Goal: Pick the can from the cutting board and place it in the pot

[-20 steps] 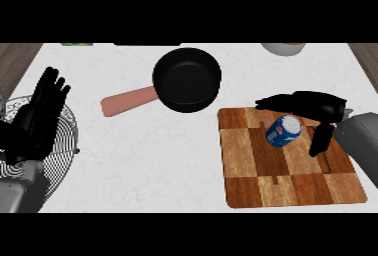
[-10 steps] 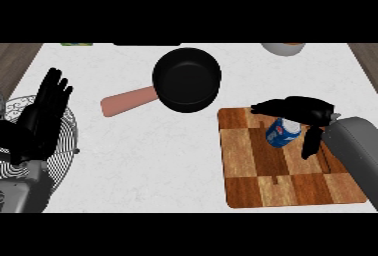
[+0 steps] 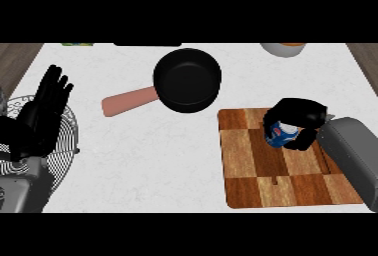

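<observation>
A blue can [image 3: 281, 134] stands on the wooden cutting board [image 3: 273, 170] at the right. My right hand [image 3: 301, 114] is curled round the can from above and from the right, hiding its far side. The black pot [image 3: 187, 79] with a pinkish handle [image 3: 130, 101] lies upper centre on the white counter, left of the board and apart from it. My left hand [image 3: 46, 107] rests open at the left edge, fingers up.
A round wire rack [image 3: 59, 137] sits at the left under my left forearm. A pale bowl [image 3: 284, 48] shows at the counter's far right edge, and dark items line the far edge.
My right hand has come down over the can and its fingers have curled round it. The left hand has stayed where it was.
</observation>
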